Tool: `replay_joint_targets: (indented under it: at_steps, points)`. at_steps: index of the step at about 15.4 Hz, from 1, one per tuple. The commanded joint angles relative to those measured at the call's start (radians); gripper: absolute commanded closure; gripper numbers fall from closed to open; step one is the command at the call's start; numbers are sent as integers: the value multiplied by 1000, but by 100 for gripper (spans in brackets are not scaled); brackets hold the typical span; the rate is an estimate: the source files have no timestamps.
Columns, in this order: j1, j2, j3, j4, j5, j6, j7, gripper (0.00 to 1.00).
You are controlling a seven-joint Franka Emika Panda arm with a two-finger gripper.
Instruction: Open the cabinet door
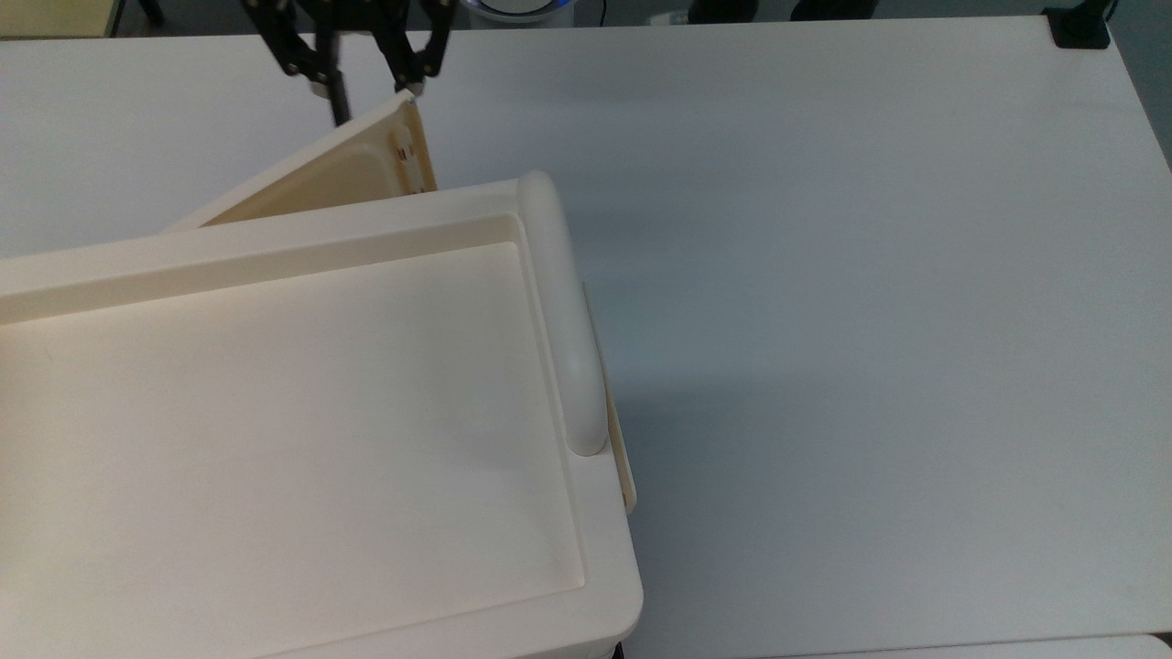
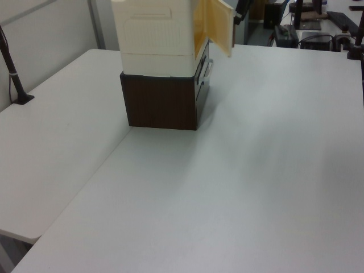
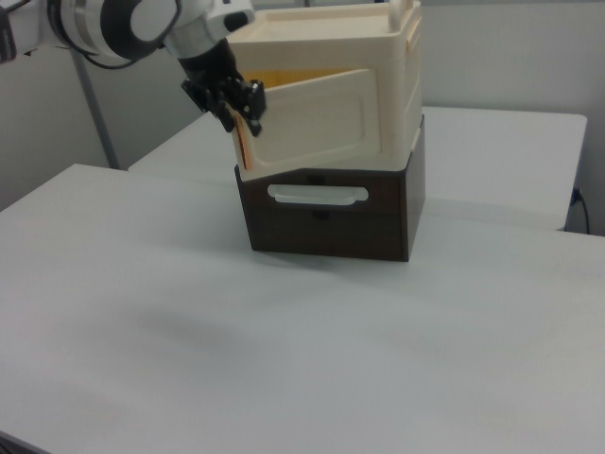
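Observation:
The cabinet is a cream box with a recessed top and a thick rounded bar along its right edge in the top view. It stands on a dark brown drawer unit. The cabinet door stands partly swung out, its tan inner face showing. In the left view the door juts toward the left view's right. In the right view the door angles off the front. My gripper is opening at the door's free edge, also visible in the side views.
The white table stretches wide to the top view's right. The brown unit has a pale drawer handle below the door. A short yellowish tab sits under the bar's near end. A black clamp sits at the table's far corner.

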Motion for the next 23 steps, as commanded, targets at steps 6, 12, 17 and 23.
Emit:
replay_joint_targets:
  at_steps: [6,12,17,23]
  points:
    - [-171,-39,-108,-62,7,-41,-214,0]
    - [-171,-89,-174,19,-4,-243,-199,0]
    - [-41,-135,-166,10,-1,-331,11,0]
    - [178,-132,-172,-38,-2,-373,90,0]
